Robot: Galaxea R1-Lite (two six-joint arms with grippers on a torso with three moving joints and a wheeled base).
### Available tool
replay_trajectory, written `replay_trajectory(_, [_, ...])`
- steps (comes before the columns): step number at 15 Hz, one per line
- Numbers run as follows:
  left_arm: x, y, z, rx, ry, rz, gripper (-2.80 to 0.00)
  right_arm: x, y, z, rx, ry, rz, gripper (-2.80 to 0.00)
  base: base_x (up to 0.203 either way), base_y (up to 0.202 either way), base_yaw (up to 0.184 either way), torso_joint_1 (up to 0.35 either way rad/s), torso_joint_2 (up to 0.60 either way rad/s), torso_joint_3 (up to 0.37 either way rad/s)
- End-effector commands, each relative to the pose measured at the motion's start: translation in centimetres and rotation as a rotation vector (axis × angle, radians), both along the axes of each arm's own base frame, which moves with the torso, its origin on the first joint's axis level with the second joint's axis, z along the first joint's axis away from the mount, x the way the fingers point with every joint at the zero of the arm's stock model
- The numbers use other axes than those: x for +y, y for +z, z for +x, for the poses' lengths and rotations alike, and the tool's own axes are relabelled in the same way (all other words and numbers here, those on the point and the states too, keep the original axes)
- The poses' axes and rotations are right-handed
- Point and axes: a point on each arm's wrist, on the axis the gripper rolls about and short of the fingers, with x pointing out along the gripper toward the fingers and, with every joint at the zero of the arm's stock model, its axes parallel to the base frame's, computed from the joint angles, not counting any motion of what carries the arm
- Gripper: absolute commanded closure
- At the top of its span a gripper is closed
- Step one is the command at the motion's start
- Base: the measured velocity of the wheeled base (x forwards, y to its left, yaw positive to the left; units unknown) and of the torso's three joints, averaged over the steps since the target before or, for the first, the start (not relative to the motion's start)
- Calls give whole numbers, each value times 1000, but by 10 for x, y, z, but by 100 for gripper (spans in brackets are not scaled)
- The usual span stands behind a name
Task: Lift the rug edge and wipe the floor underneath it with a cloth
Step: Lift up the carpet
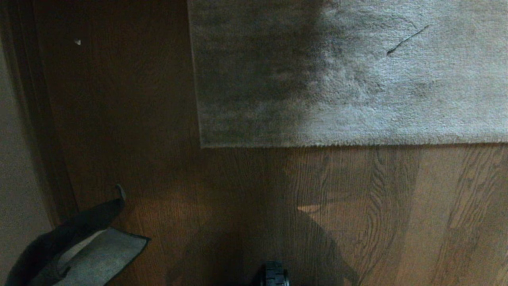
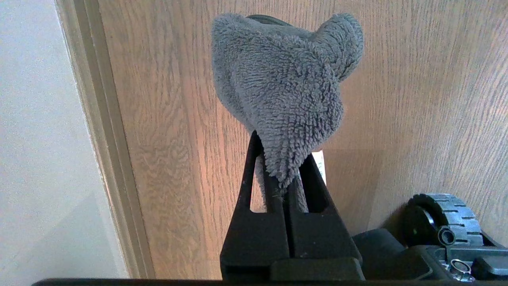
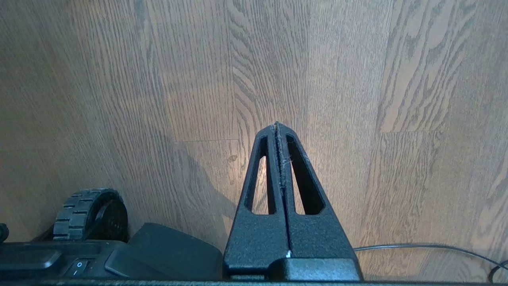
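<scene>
Soft and limp, the cloth (image 2: 281, 91) droops from the closed left hand (image 2: 283, 178); the empty, closed right hand (image 3: 278, 131) should pinch the floppy, probably heavier rug edge (image 1: 353, 143) lying flat on the floor (image 1: 246, 198) ahead.

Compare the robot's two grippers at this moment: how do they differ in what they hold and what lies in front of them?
The left gripper is shut on the cloth, whose grey pile bunches past its fingertips; the right gripper is shut on nothing, its fingers pressed together. The left gripper has a pale wall and skirting beside it; the right gripper has only bare floor in front. Both are black, closed and hang above the wood-grain floor.
</scene>
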Motion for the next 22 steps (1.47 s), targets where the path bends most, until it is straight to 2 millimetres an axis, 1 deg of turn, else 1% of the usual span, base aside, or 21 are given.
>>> replay_trajectory(1, [0, 0, 0, 0, 1, -1, 0, 0, 0, 0, 0, 1, 0, 0, 0, 0, 0, 0, 0, 0])
replay_trajectory(8, [0, 0, 0, 0, 1, -1, 0, 0, 0, 0, 1, 1, -3, 0, 0, 0, 0, 0, 0, 0])
replay_trajectory(14, [0, 0, 0, 0, 2, -1, 0, 0, 0, 0, -1, 5, -50, 0, 0, 0, 0, 0, 0, 0])
replay_trajectory(18, [0, 0, 0, 0, 2, -1, 0, 1, 2, 3, 25, 33, -161, 0, 0, 0, 0, 0, 0, 0])
replay_trajectory(20, [0, 0, 0, 0, 1, -1, 0, 1, 6, 8, 52, 41, -188, 0, 0, 0, 0, 0, 0, 0])
replay_trajectory(22, [0, 0, 0, 0, 2, -1, 0, 2, 21, 18, 72, 112, -202, 0, 0, 0, 0, 0, 0, 0])
